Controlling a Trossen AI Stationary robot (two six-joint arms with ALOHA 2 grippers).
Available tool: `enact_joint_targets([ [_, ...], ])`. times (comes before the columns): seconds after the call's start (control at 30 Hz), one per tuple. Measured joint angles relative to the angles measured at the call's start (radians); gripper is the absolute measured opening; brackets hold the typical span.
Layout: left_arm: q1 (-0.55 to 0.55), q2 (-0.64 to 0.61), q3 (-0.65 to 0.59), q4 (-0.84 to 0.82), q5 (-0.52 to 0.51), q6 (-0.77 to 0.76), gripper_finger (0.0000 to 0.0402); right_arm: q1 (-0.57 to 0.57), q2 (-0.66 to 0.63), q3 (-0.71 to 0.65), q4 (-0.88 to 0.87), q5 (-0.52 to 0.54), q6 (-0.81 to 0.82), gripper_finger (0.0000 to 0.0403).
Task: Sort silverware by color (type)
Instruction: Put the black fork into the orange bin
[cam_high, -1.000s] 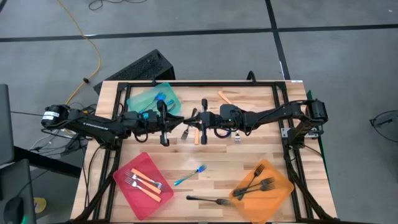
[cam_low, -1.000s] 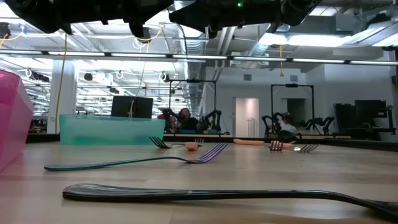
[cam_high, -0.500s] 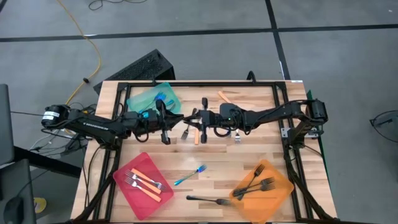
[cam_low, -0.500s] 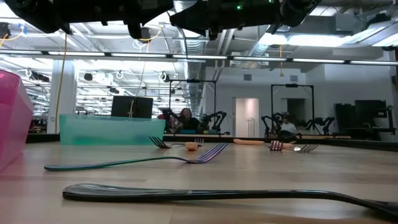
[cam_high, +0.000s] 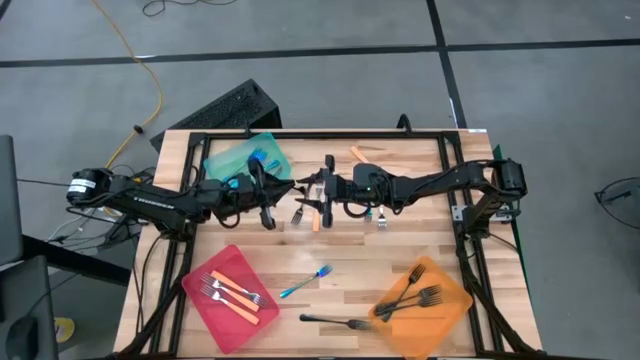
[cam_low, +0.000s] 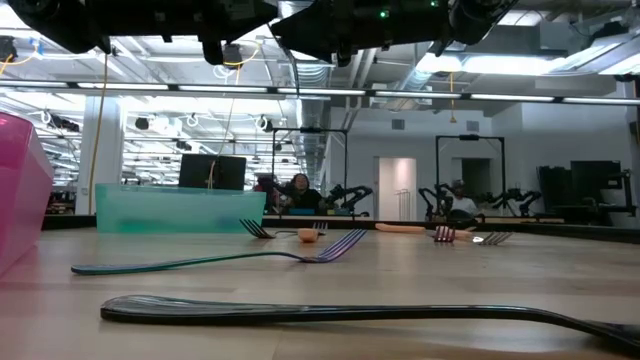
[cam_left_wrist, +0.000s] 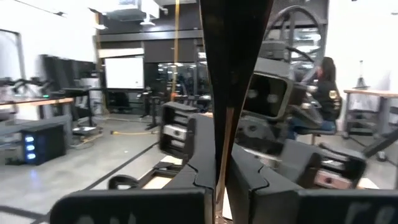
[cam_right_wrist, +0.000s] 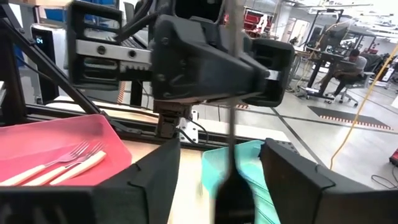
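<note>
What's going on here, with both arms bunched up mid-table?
It looks like a handover in mid-air. The left end effector is shut on a slim fork, while the right end effector stands open around it. Orange-handled forks lie in the red tray and black forks in the orange tray. A blue fork and a few others lie loose on the table.

Both arms mid-table, tip to tip: left tool (cam_high: 291, 189) clamped, right tool (cam_high: 322, 185) spread.
</note>
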Motion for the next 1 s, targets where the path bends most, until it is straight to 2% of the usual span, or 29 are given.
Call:
enact_joint_targets([
  [0.17,0.019,0.000,0.000,-0.007,-0.021,0.003,0.0000,0.003,0.000,0.000,-0.020,0.002,0.000,0.0244],
  [0.37,0.049,0.000,-0.002,-0.020,-0.048,0.008,0.0000,-0.004,-0.013,0.000,-0.160,0.121,-0.065,0.0244],
  [0.6,0.089,0.000,-0.002,-0.031,-0.049,0.032,0.0000,-0.027,-0.015,0.000,-0.238,0.130,-0.037,0.0244],
  [0.7,0.103,0.000,-0.002,-0.070,-0.048,0.020,0.0000,-0.027,-0.014,0.000,-0.309,0.177,-0.045,0.0244],
  [1.0,0.105,0.000,-0.002,-0.132,0.092,-0.045,0.0000,-0.081,-0.171,0.001,-0.523,0.338,-0.132,0.0243],
])
